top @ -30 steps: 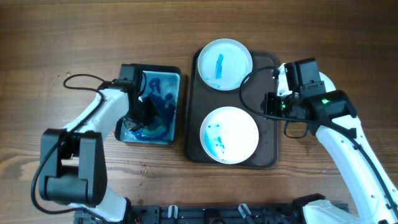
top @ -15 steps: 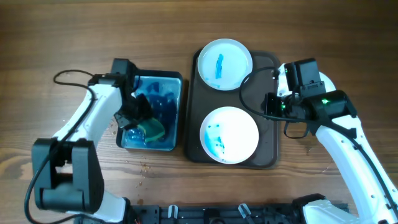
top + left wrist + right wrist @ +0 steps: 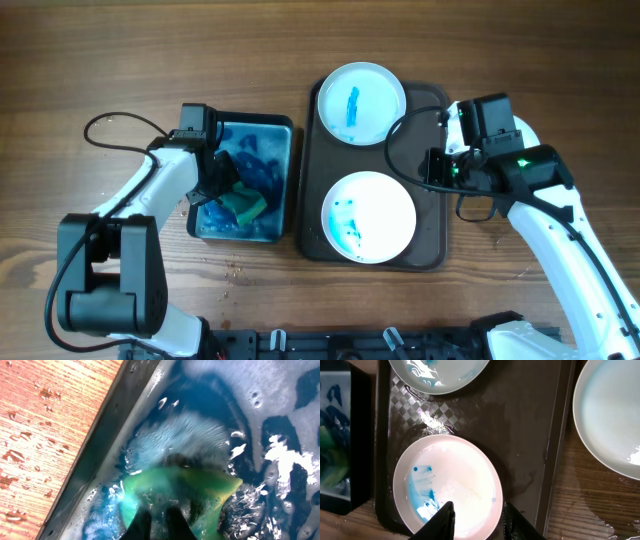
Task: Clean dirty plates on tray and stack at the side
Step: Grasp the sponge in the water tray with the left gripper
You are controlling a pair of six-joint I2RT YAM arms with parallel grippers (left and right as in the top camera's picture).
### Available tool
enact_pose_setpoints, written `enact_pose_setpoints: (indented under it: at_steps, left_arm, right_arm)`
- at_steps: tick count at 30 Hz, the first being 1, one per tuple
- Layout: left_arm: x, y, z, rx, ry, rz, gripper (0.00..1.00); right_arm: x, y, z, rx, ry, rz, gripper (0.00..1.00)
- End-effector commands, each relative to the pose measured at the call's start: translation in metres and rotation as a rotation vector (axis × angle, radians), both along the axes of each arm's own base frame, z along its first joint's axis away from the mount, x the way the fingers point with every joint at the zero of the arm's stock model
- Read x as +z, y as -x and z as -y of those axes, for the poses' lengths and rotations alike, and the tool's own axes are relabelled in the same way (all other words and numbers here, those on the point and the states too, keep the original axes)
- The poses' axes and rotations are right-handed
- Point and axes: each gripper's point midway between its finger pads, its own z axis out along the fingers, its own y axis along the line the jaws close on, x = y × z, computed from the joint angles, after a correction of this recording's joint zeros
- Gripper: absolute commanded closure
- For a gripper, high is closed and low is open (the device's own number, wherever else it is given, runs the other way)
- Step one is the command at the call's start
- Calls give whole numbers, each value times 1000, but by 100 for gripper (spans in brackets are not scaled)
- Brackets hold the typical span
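Overhead, the tray point(image 3: 432, 250) lay with its long axis near-to-far, two smeared plates point(image 3: 368, 217) on it. The left gripper point(image 3: 156, 522) was clamped on a green sponge point(image 3: 190, 487) in the blue tub point(image 3: 278, 160); the right gripper point(image 3: 477, 522) hovered, jaws parted, empty.

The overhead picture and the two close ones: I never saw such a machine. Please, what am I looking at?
Two robot arms work at a wooden table. One camera looks down from above; one sits on each wrist. The left gripper is shut on a green sponge in a blue tub of water. The right gripper hangs open over the brown tray, which carries a smeared plate and a second plate; a third plate lies on the table beside.
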Motion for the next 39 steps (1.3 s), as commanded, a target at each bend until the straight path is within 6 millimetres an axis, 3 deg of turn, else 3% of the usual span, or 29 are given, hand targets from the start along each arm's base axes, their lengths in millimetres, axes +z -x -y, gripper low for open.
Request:
enact_pose_setpoints:
  at_steps: [1,2,6,8,11,15,21,23,25,28,32,36,39]
  left_arm:
    - [10,-5,-2,-1,-3,-36,94]
    - [19,-9,1,-3,11,-31,77]
    - [53,-17,13,-13,80,-41,44]
    - [64,-13,19,-16,112,-68,38]
    - [64,0,25,-19,142,-120,34]
    - [44,23,28,-28,132,-195,41]
    - [-5,45,32,-18,131,-207,50]
    - [-13,47,31,-18,123,-193,78]
    - [-14,41,26,-18,98,-170,96]
    - [-7,32,27,-18,100,-149,96]
    - [17,17,29,-29,101,-127,96]
    - [60,-2,32,-112,105,-87,96]
    - [90,-8,34,-156,107,-58,96]
  right_arm:
    - [7,-2,-4,-2,-20,15,68]
    - [7,-2,-4,-3,-20,15,68]
    - [7,-2,-4,-2,-20,15,68]
    - [7,-2,-4,-2,-20,15,68]
    - [7,-2,-4,-2,-20,16,68]
    - [7,-2,-4,-3,-20,16,68]
    - [7,-2,-4,-4,-21,14,68]
    - [5,-1,-3,-23,-25,3,65]
    - [3,1,-2,-67,-34,-23,62]
    - [-7,3,3,-149,-24,-75,60]
    - [-24,1,4,-160,-41,-152,60]
    - [-43,1,-3,-39,-128,-233,60]
    - [-53,-2,5,-42,-140,-264,60]
